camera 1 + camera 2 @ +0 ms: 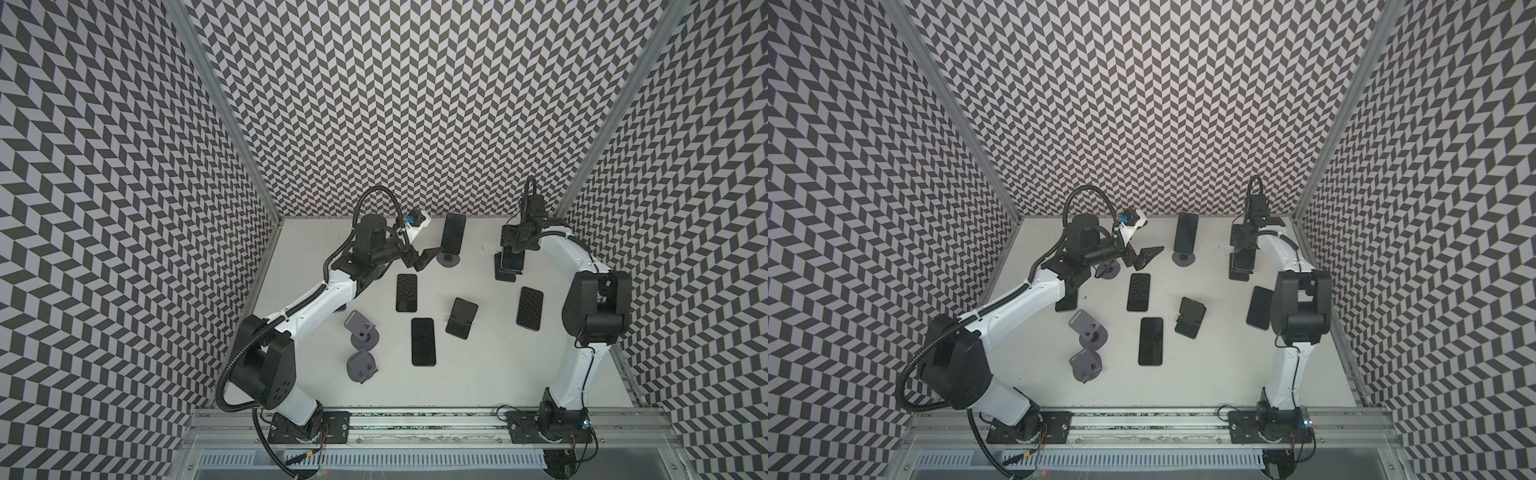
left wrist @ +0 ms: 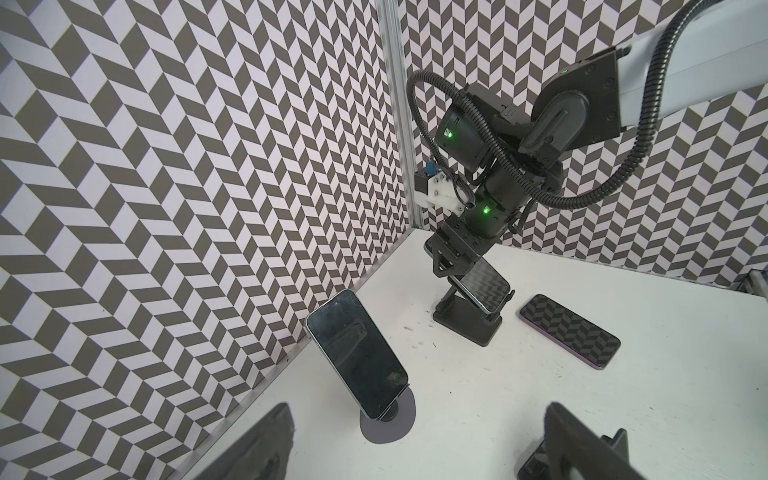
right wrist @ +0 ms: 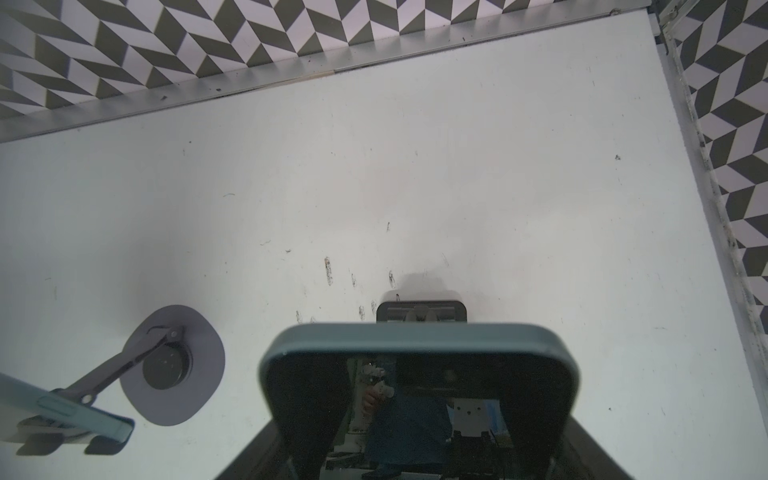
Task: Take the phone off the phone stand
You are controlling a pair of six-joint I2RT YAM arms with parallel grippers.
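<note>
Right gripper (image 2: 452, 269) clenched on the upper end of the teal-edged phone (image 2: 484, 290), jaws pinching it by its left and right side edges. Phone sits tilted back on the black folding phone stand (image 2: 463, 322), its lower edge down at the stand's front lip; both are at the far right of the white tabletop (image 1: 478, 382), near the back wall. In the right wrist view the phone's top edge (image 3: 419, 340) fills the foreground and only the stand's rear foot (image 3: 420, 311) shows past it. Left gripper (image 1: 420, 259) released, jaws spread wide, holding nothing, hovering above the table beside a second phone (image 1: 453, 232) that is propped upright on a gray round-base stand (image 1: 449, 260). Three more phones lie flat: one mid-table (image 1: 406, 293), one nearer the front (image 1: 423, 341), one on the right (image 1: 530, 308). An empty black stand (image 1: 461, 318) sits between them. Two gray stands (image 1: 361, 330) (image 1: 361, 366) lie tipped over on the left.
</note>
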